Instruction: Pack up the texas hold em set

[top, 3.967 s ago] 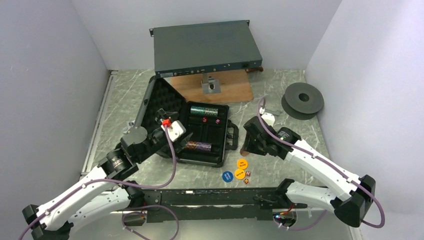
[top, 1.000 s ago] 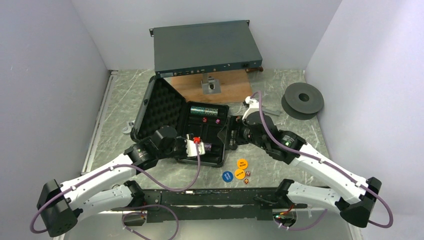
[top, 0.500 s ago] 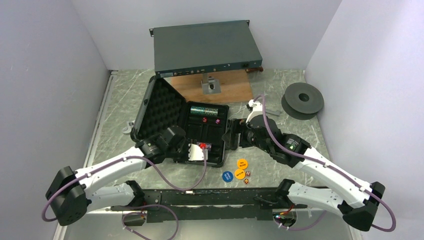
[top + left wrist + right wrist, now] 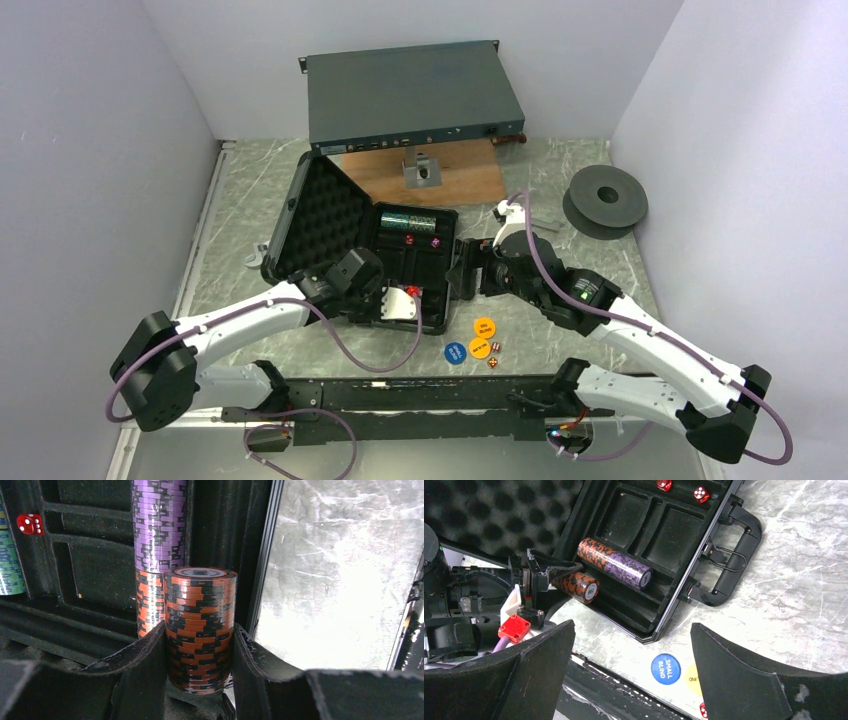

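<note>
My left gripper (image 4: 200,647) is pinched on a short orange-and-black chip stack (image 4: 200,612), one finger flat against each side of the column so the chips cannot fan out or slip apart. I hold it lengthwise at the slot nearest the front rim of the case (image 4: 674,532), right beside the longer purple-and-orange stack (image 4: 616,566) that lies in the neighbouring groove. Keeping mine parallel to that one should let it settle into the moulded channel rather than bridge a rib. Whether it already rests on the groove floor I cannot tell. At the back of the case, against the propped-open foam lid (image 4: 499,510), a green stack (image 4: 408,219) fills its slot, and red dice (image 4: 699,493) sit in the small pockets in front of it. My right gripper (image 4: 631,630) is spread wide and carries nothing. It hangs over the handle, beside the middle of the case's right side, close enough, I judge, to steady the case if my left push nudges it, yet clear of the slot I am filling. Just off the front corner on that side, out on the table (image 4: 250,200), lie a blue disc (image 4: 665,668), two orange ones (image 4: 485,326) and a couple of loose dice (image 4: 496,348). They are not yet packed, so I take the job to be partway through, with the lid to close last.
</note>
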